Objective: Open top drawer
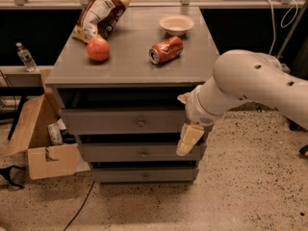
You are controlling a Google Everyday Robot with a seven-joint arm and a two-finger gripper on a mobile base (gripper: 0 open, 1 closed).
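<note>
The top drawer (110,121) is the uppermost grey front of the cabinet, with a small round brass knob (141,123) at its centre and a dark gap above it. Its front stands about flush with the two lower drawers (120,151). My gripper (188,139) is cream-coloured and hangs down from the white arm (250,83). It sits in front of the right end of the drawer fronts, to the right of the knob and a little below it, not touching it.
On the cabinet top (130,69) lie a chip bag (100,14), a red round fruit (98,49), a tipped red soda can (166,50) and a small bowl (176,24). An open cardboard box (43,150) stands on the floor at the left, with a water bottle (25,57) behind it.
</note>
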